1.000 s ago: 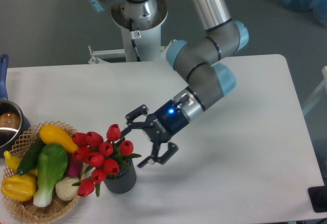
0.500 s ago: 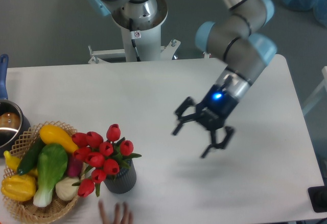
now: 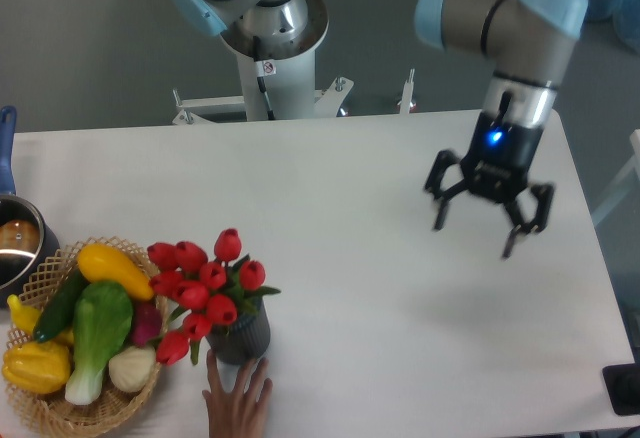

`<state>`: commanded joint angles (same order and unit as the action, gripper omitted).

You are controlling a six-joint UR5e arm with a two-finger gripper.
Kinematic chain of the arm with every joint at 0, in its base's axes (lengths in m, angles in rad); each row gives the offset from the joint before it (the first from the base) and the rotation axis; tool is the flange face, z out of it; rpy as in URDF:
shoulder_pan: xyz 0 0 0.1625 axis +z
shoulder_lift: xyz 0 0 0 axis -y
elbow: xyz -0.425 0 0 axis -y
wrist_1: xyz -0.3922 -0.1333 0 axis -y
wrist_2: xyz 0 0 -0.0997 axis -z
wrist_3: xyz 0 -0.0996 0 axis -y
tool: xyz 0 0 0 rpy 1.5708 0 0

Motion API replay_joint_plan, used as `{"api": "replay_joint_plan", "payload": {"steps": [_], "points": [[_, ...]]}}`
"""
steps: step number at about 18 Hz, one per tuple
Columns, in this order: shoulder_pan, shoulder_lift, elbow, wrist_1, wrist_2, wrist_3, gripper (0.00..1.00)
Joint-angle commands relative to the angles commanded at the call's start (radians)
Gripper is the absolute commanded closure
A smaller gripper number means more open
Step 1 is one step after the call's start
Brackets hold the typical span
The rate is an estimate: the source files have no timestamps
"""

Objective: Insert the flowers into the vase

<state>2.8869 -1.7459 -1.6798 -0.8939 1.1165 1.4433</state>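
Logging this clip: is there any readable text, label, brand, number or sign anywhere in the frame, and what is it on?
Nothing can be read.
Small white sticker with a red mark on the white robot base column: too small and blurred to read.
Glowing blue light on the wrist above the open black two-finger hand: an indicator, not text.
Red tulip bunch, ribbed dark grey vase, wicker basket, white table: no markings visible.

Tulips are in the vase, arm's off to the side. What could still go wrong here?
1. A human hand touches the small dark grey ribbed vase; any arm motion toward it risks contact.
2. The bunch of red tulips leans toward the wicker basket, top-heavy; the vase may tip.
3. The open gripper hangs above the white table.
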Motion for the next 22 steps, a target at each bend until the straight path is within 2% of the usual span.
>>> {"api": "replay_joint_plan", "payload": {"steps": [2, 4, 5, 6, 9, 11, 13, 15, 19, 22], "points": [[0.005, 0.046, 0.073, -0.179, 0.052, 0.040, 0.00], [0.017, 0.084, 0.138, -0.366, 0.129, 0.157, 0.00], [0.028, 0.106, 0.153, -0.434, 0.166, 0.222, 0.00], [0.044, 0.129, 0.153, -0.474, 0.186, 0.270, 0.00], [0.081, 0.167, 0.134, -0.536, 0.197, 0.356, 0.00], [0.130, 0.186, 0.126, -0.565, 0.204, 0.460, 0.00], [0.167, 0.209, 0.126, -0.626, 0.207, 0.564, 0.00], [0.218, 0.223, 0.126, -0.661, 0.204, 0.624, 0.00], [0.256, 0.244, 0.104, -0.671, 0.210, 0.713, 0.00], [0.325, 0.261, 0.080, -0.669, 0.203, 0.807, 0.00]]}}
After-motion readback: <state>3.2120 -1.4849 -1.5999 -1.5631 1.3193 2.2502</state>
